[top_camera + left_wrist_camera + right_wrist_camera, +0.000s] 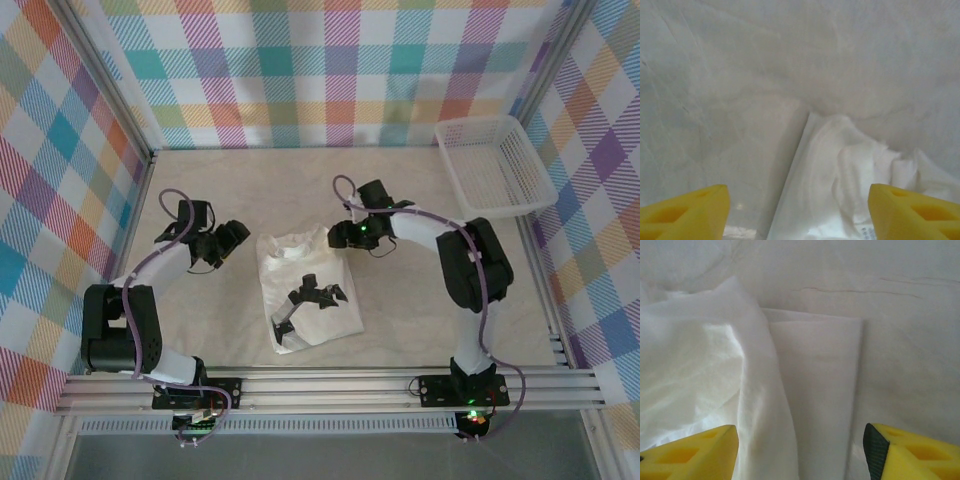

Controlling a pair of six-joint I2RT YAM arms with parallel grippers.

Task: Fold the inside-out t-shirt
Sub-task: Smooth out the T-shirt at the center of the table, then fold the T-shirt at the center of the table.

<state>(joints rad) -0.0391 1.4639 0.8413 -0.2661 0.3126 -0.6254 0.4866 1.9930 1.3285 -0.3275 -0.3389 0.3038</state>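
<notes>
T-shirt (305, 290): thin matt white cloth, creased; basket (495, 165): white plastic mesh.

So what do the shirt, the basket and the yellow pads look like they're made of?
Shirt: thin, soft cloth, matte white; it creases and drapes in loose folds.
Basket: probably rigid plastic, white, its walls an open mesh of small holes.
Pads: likely foam or soft rubber, matte yellow with moulded hollows; the look leaves that open.

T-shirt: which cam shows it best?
Top external: the whole t-shirt is visible, outline and folds. Left wrist gets one straight edge and rumpled fabric; right wrist gets bunched cloth beside a flat folded panel.
</notes>
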